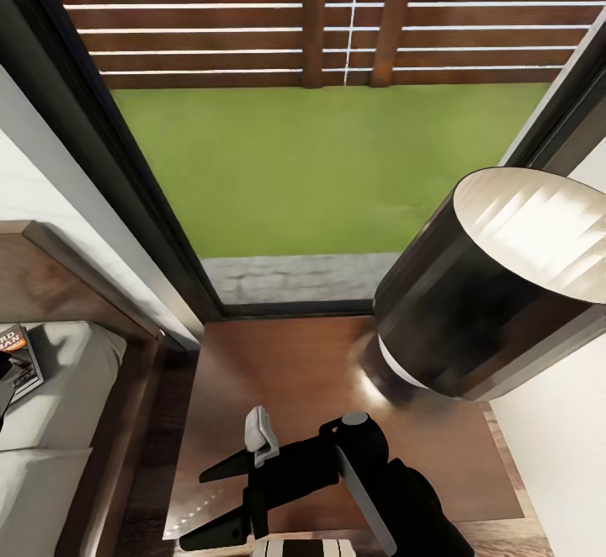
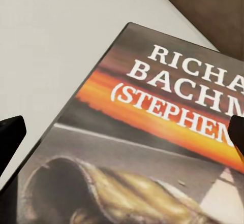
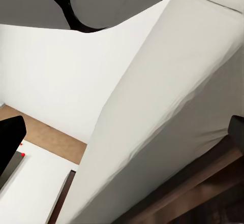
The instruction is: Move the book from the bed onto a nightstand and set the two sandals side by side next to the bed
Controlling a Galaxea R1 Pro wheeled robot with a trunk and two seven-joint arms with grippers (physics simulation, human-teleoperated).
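In the head view, the nightstand (image 1: 278, 389) fills the lower middle of the frame, its glossy dark brown top bare except for the lamp (image 1: 488, 296), whose black shade leans large across the right side with its white base just showing beneath. Behind the nightstand a tall dark-framed window (image 1: 126, 170) looks out on green grass and a brown slatted fence.

The bed (image 1: 59, 389) occupies the lower left of the frame, with its dark wooden frame and pale mattress. The book (image 1: 21, 359) lies flat on the mattress at the far left edge, partly cut off by the frame. In the left wrist view the book (image 2: 152, 137) is seen close up, with white lettering, an orange band and a dark picture on its cover, resting on the pale mattress (image 2: 51, 41). The left gripper (image 2: 124, 135) hangs over the cover with its jaws set wide; both dark fingertips (image 2: 10, 137) sit at the sides of the picture, touching nothing.

The right gripper (image 1: 223, 498) is at the bottom centre of the head view, above the near edge of the nightstand, its two black fingers (image 1: 227, 464) pointing left and spread apart, empty. The right wrist view looks along the pale mattress side (image 3: 168, 107) and the dark bed frame (image 3: 193, 193).
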